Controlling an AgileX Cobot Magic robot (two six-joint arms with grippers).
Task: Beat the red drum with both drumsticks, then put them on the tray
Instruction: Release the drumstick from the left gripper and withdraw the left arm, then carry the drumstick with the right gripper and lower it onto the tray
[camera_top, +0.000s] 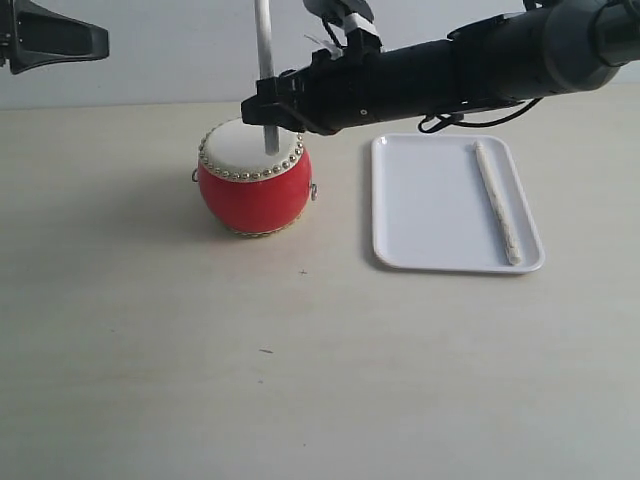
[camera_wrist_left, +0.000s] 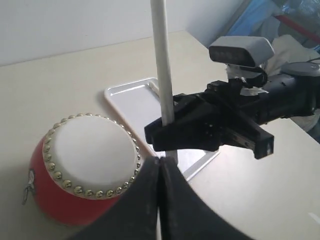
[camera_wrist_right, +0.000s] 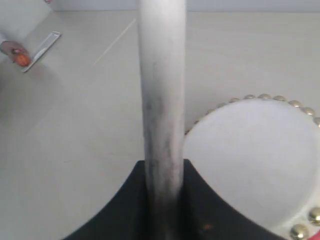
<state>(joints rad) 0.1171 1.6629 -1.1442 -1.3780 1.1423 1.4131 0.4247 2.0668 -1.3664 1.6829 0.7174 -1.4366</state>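
Observation:
The red drum (camera_top: 255, 185) stands on the table left of the white tray (camera_top: 430, 200). My right gripper (camera_top: 268, 108) reaches across above the drum and is shut on one drumstick (camera_top: 264, 50), which it holds upright. The stick's lower tip hangs clear of the cream skin (camera_top: 250, 150). The other drumstick (camera_top: 497, 200) lies lengthwise on the tray's right side. My left gripper (camera_top: 95, 40) hangs high at the far left, shut and holding nothing. The left wrist view shows the drum (camera_wrist_left: 85, 170), the upright drumstick (camera_wrist_left: 162, 60) and the tray (camera_wrist_left: 132, 102). In the right wrist view the gripped drumstick (camera_wrist_right: 161, 100) stands beside the drum skin (camera_wrist_right: 255, 160).
The right arm (camera_top: 480, 60) spans the space above the tray's back edge. A small orange and white object (camera_wrist_right: 20, 57) and a pale strip (camera_wrist_right: 42, 45) lie on the table beyond the drum. Bare tabletop (camera_top: 300, 380) fills the front.

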